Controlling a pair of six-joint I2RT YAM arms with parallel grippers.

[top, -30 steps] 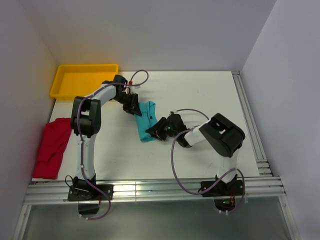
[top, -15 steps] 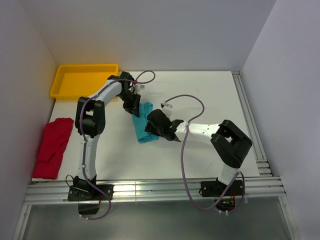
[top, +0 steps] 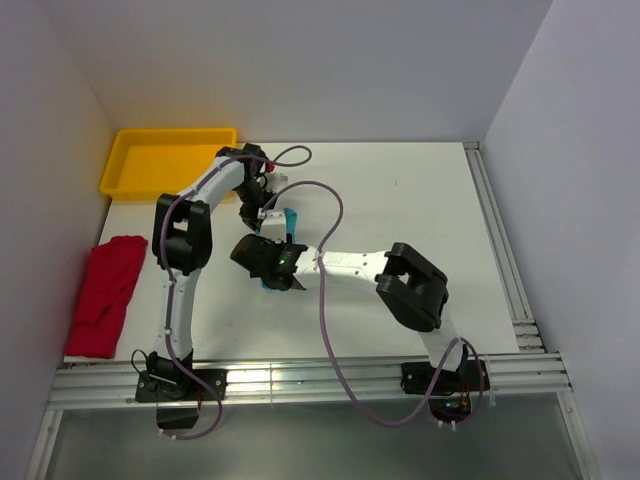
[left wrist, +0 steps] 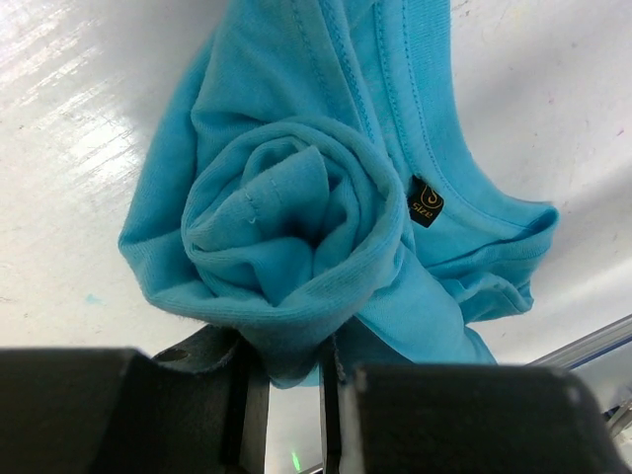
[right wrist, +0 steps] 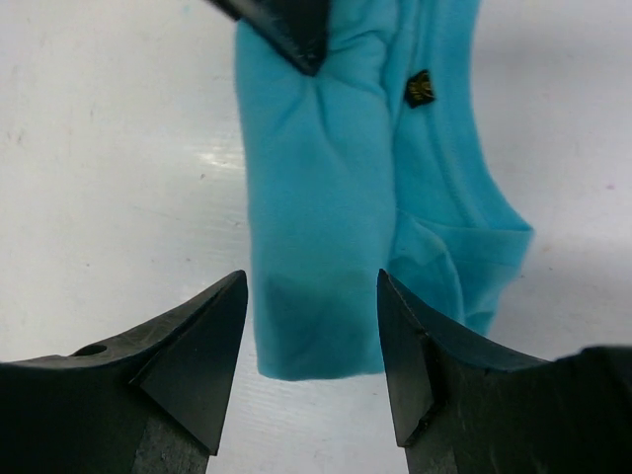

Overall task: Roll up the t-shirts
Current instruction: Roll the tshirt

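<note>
As both arms reach across the white table (top: pixel 420 200), we see the teal t-shirt (left wrist: pixel 296 227) rolled into a tight tube just to the near right of the yellow tray (top: pixel 165 133), with its small dark label (left wrist: pixel 426 201) showing on the loose fold beside the roll. At the end nearer the tray, the left gripper (left wrist: pixel 293 367) pinches the fabric with its fingers narrow. At the far end, the right gripper (right wrist: pixel 311 286) stands wide astride the roll, not closed on it. We find the red t-shirt (top: pixel 105 295) folded flat on the tray's near side, well apart.
</note>
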